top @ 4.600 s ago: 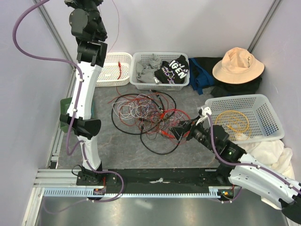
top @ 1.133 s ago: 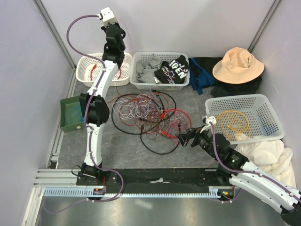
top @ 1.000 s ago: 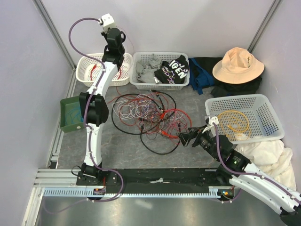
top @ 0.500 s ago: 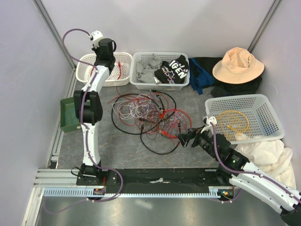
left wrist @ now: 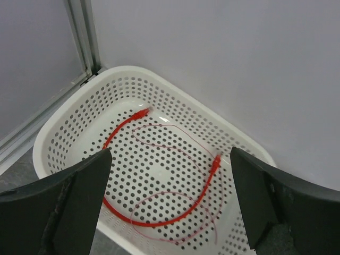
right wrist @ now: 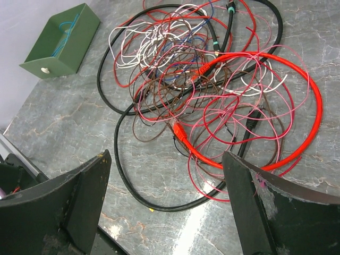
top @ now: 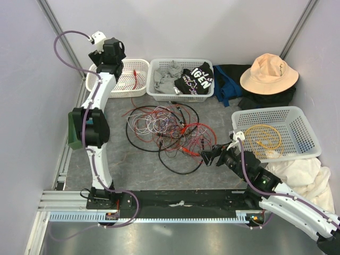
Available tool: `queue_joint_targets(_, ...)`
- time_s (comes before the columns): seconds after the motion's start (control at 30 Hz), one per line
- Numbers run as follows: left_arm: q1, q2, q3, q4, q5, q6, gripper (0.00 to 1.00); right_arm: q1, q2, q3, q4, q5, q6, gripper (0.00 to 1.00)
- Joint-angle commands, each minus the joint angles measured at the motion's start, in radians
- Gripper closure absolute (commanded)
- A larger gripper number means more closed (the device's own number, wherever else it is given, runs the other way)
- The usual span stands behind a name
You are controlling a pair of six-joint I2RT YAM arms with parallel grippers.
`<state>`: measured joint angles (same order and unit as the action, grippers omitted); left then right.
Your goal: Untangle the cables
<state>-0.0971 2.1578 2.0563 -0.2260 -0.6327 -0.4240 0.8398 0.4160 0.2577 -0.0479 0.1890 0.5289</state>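
The cables (top: 167, 130) lie in a loose tangle of red, pink, white, brown and black wire mid-table, also filling the right wrist view (right wrist: 212, 85). My right gripper (top: 210, 155) hovers low at the tangle's near right edge, open and empty (right wrist: 164, 159), over a black loop and an orange-red cable. My left gripper (top: 110, 64) hangs open over the white basket (top: 127, 94) at the back left. In the left wrist view its fingers (left wrist: 170, 159) are wide apart above a red cable (left wrist: 133, 119) and a thin pink wire lying in the basket (left wrist: 180, 87).
A green box (top: 79, 130) sits at the left edge. A basket of clothes (top: 180, 79) stands at the back. On the right are a basket (top: 297, 119) holding a yellow cable, a beige hat (top: 268, 71) and white cloth (top: 303, 170).
My left arm has come down over the back-left basket and its gripper has gone from shut to open; the red cable now lies in the basket. The right arm has barely moved.
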Motion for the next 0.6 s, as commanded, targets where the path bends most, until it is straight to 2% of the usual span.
queue_joint_targets(0.0, -0.101, -0.304, -0.122, 0.056, 0.028, -0.073, 0.0, 0.001, -0.011, 0.011, 0.019, 0.001, 0.017, 0.07)
queue_joint_targets(0.03, -0.128, -0.408, -0.224, 0.089, 0.03, -0.078, 0.0, 0.001, -0.002, 0.012, 0.025, 0.001, 0.017, 0.07)
queue_joint_targets(0.17, -0.323, -0.663, -0.549, 0.178, 0.079, -0.113, 0.0, 0.001, 0.029, 0.046, 0.031, -0.006, 0.003, 0.07)
queue_joint_targets(0.27, -0.416, -0.848, -0.776, 0.142, 0.116, -0.169, 0.0, 0.001, 0.041, 0.074, 0.02, -0.002, -0.023, 0.06)
queue_joint_targets(0.33, -0.461, -0.897, -0.893, 0.1, 0.221, -0.225, 0.0, 0.001, 0.046, 0.081, 0.013, 0.007, -0.039, 0.06)
queue_joint_targets(0.43, -0.637, -0.909, -0.939, -0.051, 0.203, -0.245, 0.0, 0.001, 0.067, 0.094, 0.011, 0.026, -0.053, 0.05)
queue_joint_targets(0.47, -0.727, -0.9, -0.938, -0.109, 0.18, -0.26, 0.0, 0.001, 0.076, 0.107, 0.013, 0.024, -0.055, 0.06)
queue_joint_targets(0.57, -0.866, -0.859, -0.943, -0.26, 0.146, -0.327, 0.0, 0.001, 0.119, 0.127, 0.017, 0.017, -0.052, 0.05)
